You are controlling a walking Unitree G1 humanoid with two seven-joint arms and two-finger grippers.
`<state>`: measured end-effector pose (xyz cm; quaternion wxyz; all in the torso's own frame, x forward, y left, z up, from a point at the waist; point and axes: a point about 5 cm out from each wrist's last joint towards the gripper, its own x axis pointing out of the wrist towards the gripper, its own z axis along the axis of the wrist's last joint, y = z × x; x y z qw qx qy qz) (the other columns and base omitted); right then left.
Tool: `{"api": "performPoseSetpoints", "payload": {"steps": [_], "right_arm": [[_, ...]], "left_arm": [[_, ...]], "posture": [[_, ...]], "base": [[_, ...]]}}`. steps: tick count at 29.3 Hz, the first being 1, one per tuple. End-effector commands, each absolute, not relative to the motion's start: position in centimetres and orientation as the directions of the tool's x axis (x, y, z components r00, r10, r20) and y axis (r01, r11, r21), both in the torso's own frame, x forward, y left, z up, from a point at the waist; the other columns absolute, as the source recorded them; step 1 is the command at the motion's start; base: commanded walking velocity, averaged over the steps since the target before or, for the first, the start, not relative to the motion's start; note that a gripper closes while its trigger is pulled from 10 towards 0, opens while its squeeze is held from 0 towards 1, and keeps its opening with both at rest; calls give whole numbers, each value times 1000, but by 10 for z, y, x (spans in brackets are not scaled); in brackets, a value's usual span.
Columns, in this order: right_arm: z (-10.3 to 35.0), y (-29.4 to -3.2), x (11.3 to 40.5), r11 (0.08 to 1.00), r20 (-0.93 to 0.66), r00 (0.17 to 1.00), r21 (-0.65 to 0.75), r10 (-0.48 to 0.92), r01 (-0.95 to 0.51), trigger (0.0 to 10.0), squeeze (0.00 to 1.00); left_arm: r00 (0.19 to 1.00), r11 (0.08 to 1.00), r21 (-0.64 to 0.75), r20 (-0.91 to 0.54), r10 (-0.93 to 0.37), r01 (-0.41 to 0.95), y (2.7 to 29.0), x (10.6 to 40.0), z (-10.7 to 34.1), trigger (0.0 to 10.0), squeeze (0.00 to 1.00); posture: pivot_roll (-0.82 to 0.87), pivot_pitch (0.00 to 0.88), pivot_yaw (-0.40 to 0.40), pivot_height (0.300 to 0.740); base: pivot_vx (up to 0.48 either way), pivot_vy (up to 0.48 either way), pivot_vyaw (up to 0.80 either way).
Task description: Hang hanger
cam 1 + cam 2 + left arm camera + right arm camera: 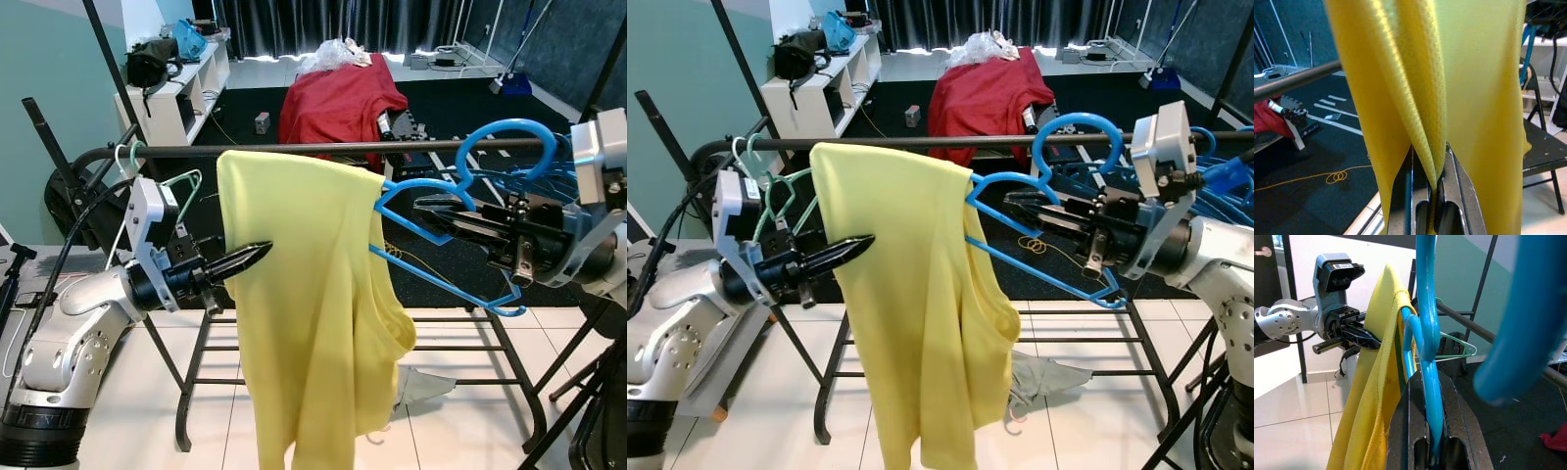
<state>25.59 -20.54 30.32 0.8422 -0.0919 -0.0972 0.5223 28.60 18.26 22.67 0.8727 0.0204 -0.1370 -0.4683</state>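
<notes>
Scene: we stand before a dark clothes rail (323, 149), with a black floor area and white tiles behind and below it.
Task thing: a blue hanger (441, 235) partly inside a yellow top (304, 304); it sits just in front of the rail, at about rail height.
Right gripper (431, 211): our right fingers are pressed together on the hanger's blue wire, as the right wrist view shows clearly.
Left gripper (257, 255): our left fingers pinch a fold of the yellow fabric partway down the garment's left edge.
Done so far: we judge that the top is only partly on the hanger and the hanger has been lifted to the rail.
Hook: the blue hook (505, 147) curls at rail level, on our right; we cannot tell whether it is over the bar or only beside it.
Left to do: most likely pulling the top and the hanger fully apart.
Count, grippers: two, both busy.
Count, yellow tops: one.
Count, held blue hangers: one; more blue hangers (1225, 181) cluster at the far right, too tangled to count.
Count, pale green hangers (181, 186): at least one on the rail's left end.
Count, red cloths (338, 103): one, draped over something further back.
Count, fallen items: one pale cloth (421, 384) on the tiles under the rail.
</notes>
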Motion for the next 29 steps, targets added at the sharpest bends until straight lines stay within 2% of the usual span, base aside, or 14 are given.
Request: {"api": "performPoseSetpoints", "payload": {"steps": [1, 8, 9, 11, 12, 13, 14, 16, 17, 19, 25, 26, 27, 29], "right_arm": [[308, -205, 253, 440, 87, 434, -280, 897, -853, 0, 0], [300, -209, 254, 456, 53, 460, -267, 886, -849, 0, 0], [284, -212, 256, 474, -39, 499, -257, 866, -842, 0, 0], [284, -212, 256, 474, -39, 499, -257, 866, -842, 0, 0], [254, -217, 257, 487, -190, 528, -226, 828, -844, 0, 0], [254, -217, 257, 487, -190, 528, -226, 828, -844, 0, 0], [226, -221, 254, 484, -326, 522, -196, 788, -853, 0, 0], [226, -221, 254, 484, -326, 522, -196, 788, -853, 0, 0], [206, -223, 250, 476, -415, 499, -167, 760, -864, 0, 0], [195, -223, 247, 468, -467, 480, -151, 743, -871, 0, 0], [190, -228, 247, 483, -492, 490, -153, 719, -862, 0, 0], [191, -233, 252, 519, -481, 529, -167, 699, -838, 0, 0], [192, -235, 261, 585, -437, 598, -181, 672, -790, 10000, 0], [192, -236, 267, 628, -406, 642, -188, 651, -755, 10000, 0]], "left_arm": [[589, 621, 180, 203, -782, 763, 197, 291, 229, 0, 0], [649, 681, 186, 207, -732, 708, 210, 295, 230, 0, 0], [699, 735, 176, 229, -678, 655, 222, 299, 233, 0, 0], [699, 735, 176, 229, -678, 655, 222, 299, 233, 0, 0], [749, 796, 147, 275, -603, 587, 238, 302, 240, 0, 0], [749, 796, 147, 275, -603, 587, 238, 302, 240, 0, 0], [777, 834, 116, 313, -547, 540, 251, 302, 245, 0, 0], [777, 834, 116, 313, -547, 540, 251, 302, 245, 0, 0], [792, 855, 95, 337, -509, 509, 259, 302, 247, 0, 0], [804, 871, 77, 352, -478, 484, 264, 301, 248, 0, 0], [844, 911, 36, 364, -394, 410, 275, 303, 246, 0, 0], [866, 925, 25, 344, -363, 378, 278, 304, 240, 0, 0], [883, 927, 12, 300, -362, 376, 274, 304, 229, 0, 0], [890, 925, 6, 270, -367, 379, 270, 303, 221, 0, 0]], "posture": [[-164, 0, 44, 740], [-167, 0, 46, 740], [-167, 0, 44, 740], [-167, 0, 44, 740], [-169, 0, 43, 740], [-169, 0, 43, 740], [-164, 0, 42, 740], [-164, 0, 42, 740], [-164, 0, 42, 740], [-161, 0, 41, 740], [-159, 0, 39, 740], [-158, 0, 41, 740], [-154, 0, 38, 740], [-154, 0, 38, 740]], "base": [[0, 0, 0], [0, 0, 0], [0, 0, 0], [0, 0, 0], [0, 0, 0], [0, 0, 0], [0, 0, 0], [0, 0, 0], [0, 0, 0], [0, 0, 0], [0, 0, 0], [0, 0, 0], [0, 0, 0], [0, 0, 0]]}}
